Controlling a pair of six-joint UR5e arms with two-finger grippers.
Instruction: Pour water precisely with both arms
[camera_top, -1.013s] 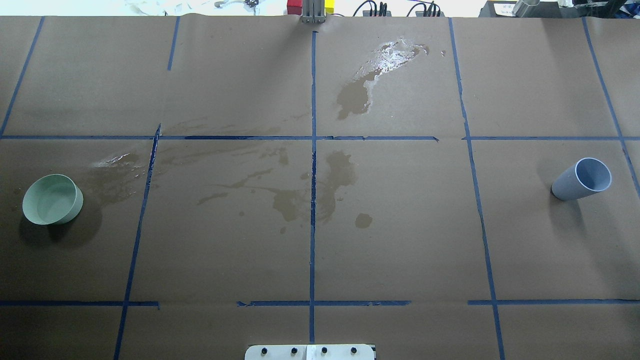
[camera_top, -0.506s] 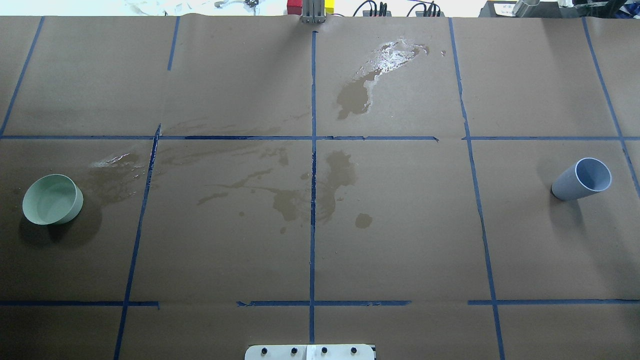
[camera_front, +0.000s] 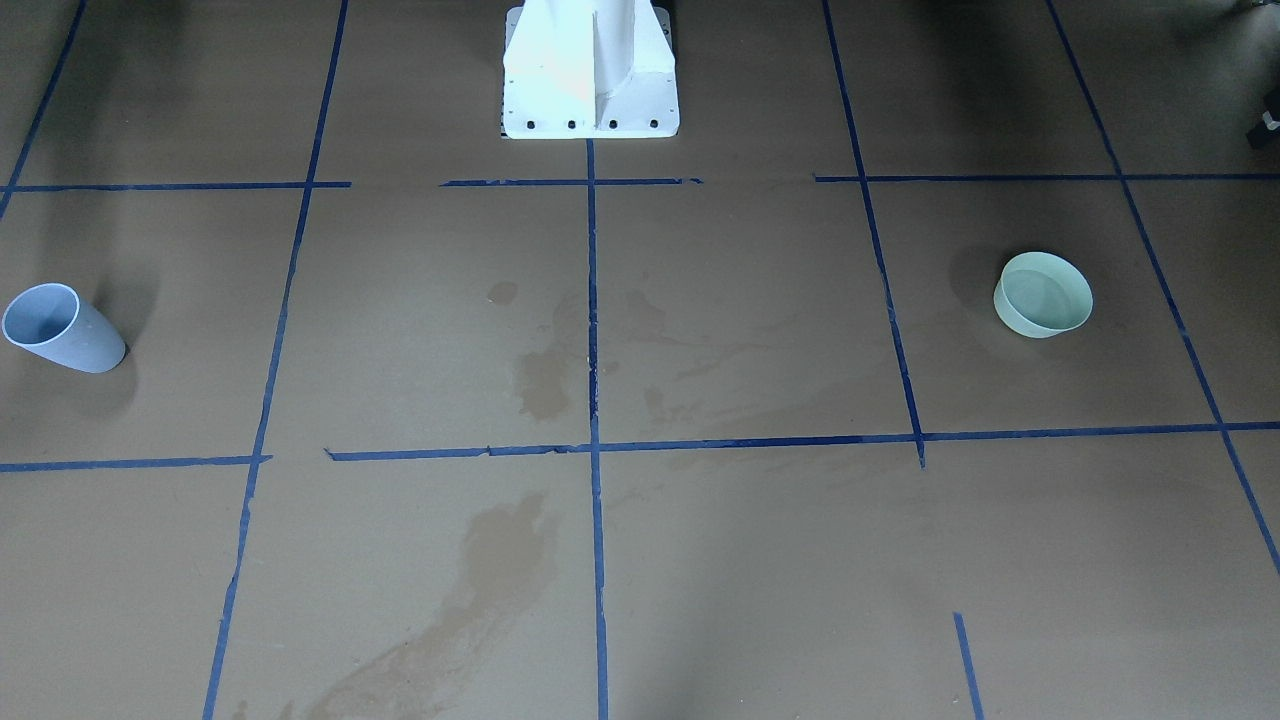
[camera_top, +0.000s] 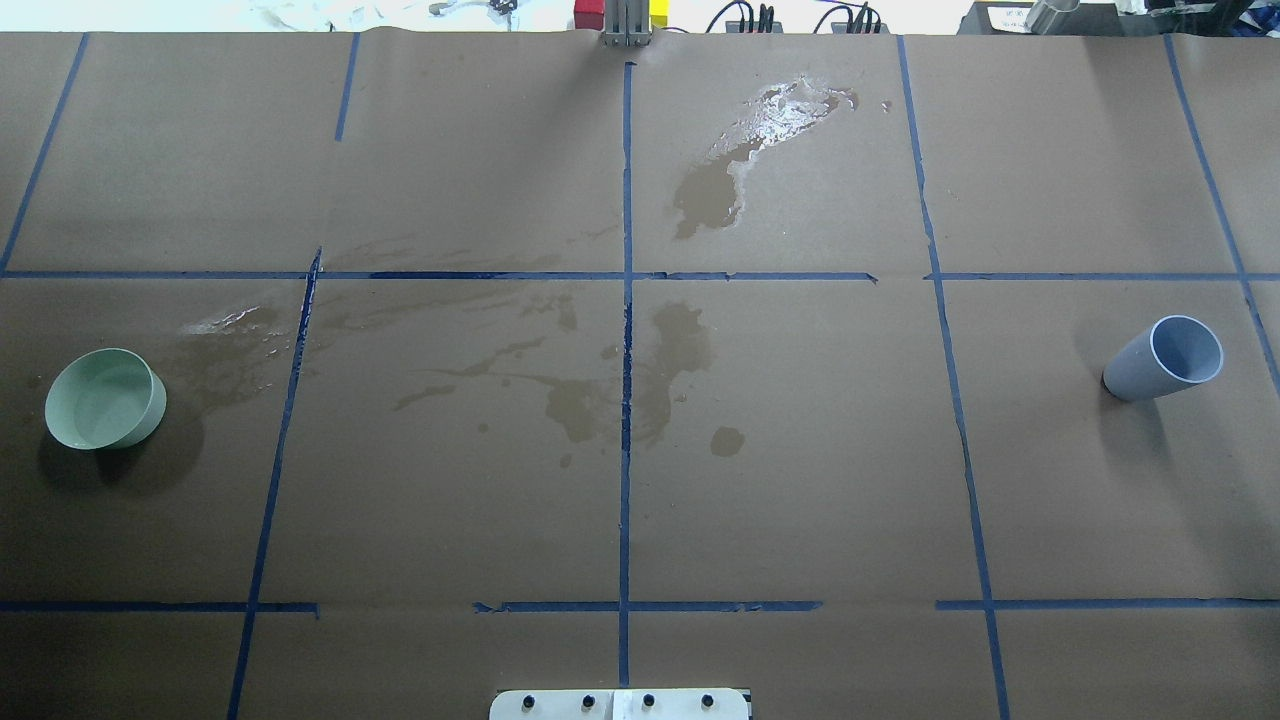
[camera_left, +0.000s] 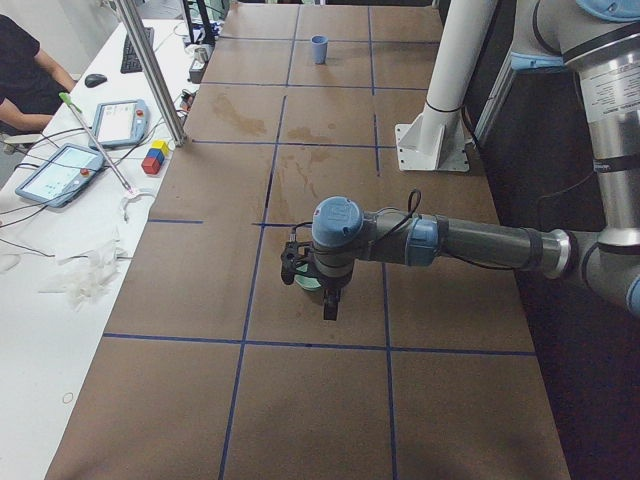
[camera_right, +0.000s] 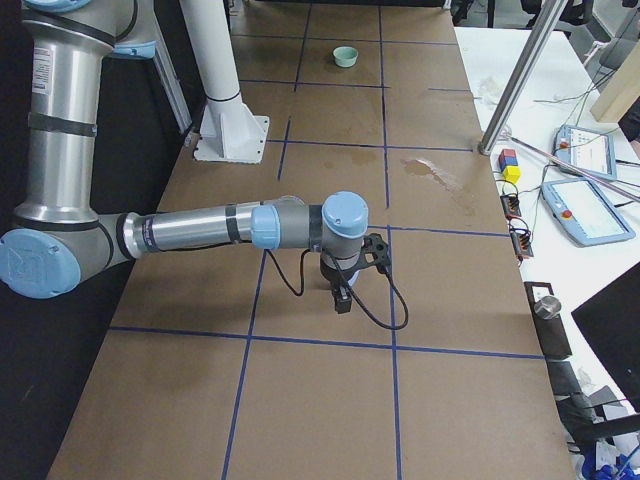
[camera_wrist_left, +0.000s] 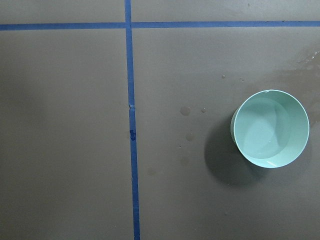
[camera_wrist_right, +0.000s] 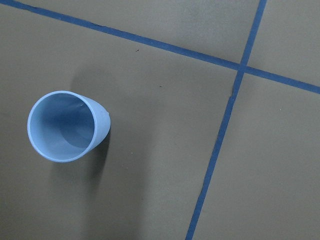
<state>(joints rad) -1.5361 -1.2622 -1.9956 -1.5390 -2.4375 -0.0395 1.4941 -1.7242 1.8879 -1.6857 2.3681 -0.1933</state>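
Note:
A mint-green bowl (camera_top: 105, 398) stands at the table's left end and holds a shallow glossy pool of water (camera_wrist_left: 267, 132). A blue-grey cup (camera_top: 1165, 358) stands upright at the right end; the right wrist view looks down into it (camera_wrist_right: 67, 126). My left arm (camera_left: 480, 243) reaches out over the bowl, with its gripper (camera_left: 328, 305) pointing down above it. My right arm (camera_right: 200, 230) holds its gripper (camera_right: 342, 298) above the cup's spot. Both grippers show only in the side views, and both are open.
Spilled water glints on the brown paper at the far middle (camera_top: 775, 115), and damp stains (camera_top: 600, 390) spread across the centre. The white pedestal (camera_front: 590, 70) stands at the robot's edge. A metal pole (camera_left: 150, 70), tablets and coloured blocks (camera_left: 153, 158) sit along the operators' side.

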